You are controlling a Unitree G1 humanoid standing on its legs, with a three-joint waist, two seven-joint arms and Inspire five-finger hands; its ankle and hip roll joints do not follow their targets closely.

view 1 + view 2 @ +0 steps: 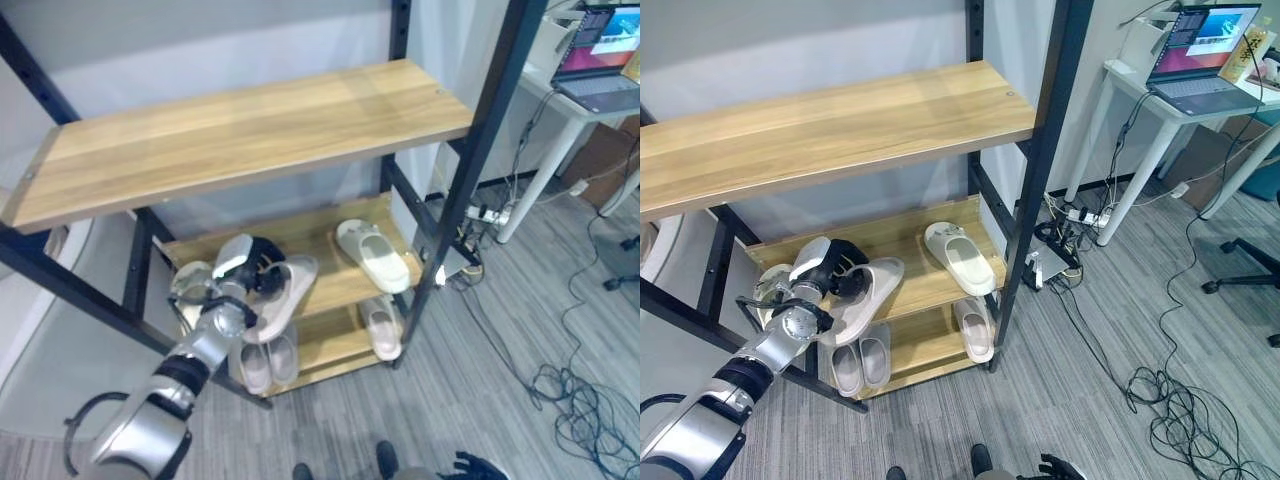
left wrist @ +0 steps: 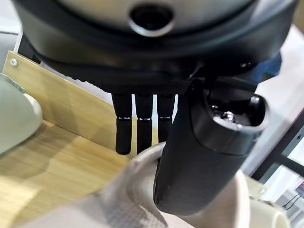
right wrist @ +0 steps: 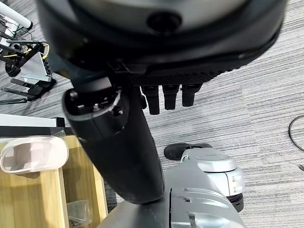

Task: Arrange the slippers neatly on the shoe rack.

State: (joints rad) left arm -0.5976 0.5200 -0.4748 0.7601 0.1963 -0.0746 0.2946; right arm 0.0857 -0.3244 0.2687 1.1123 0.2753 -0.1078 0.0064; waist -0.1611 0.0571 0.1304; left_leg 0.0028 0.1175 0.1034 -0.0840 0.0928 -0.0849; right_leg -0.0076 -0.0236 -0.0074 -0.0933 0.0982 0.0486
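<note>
The shoe rack (image 1: 250, 130) has a bare wooden top shelf and two lower shelves. My left hand (image 1: 250, 268) is over the middle shelf (image 1: 320, 235), closing on a beige slipper (image 1: 288, 292) that tilts off the shelf's front edge. In the left wrist view the thumb (image 2: 204, 142) presses on the beige slipper (image 2: 128, 204), with the fingers (image 2: 137, 128) behind it. A pale green slipper (image 1: 188, 285) lies just left of the hand. A white slipper (image 1: 372, 255) lies at the shelf's right. My right hand (image 3: 166, 97) hangs idle above the floor, fingers relaxed.
On the bottom shelf a pair of pale slippers (image 1: 268, 360) sits at the left and a single one (image 1: 382, 325) at the right. A white desk with a laptop (image 1: 600, 60) stands at the right rear. Cables (image 1: 570, 400) and a power strip (image 1: 485, 212) lie on the floor.
</note>
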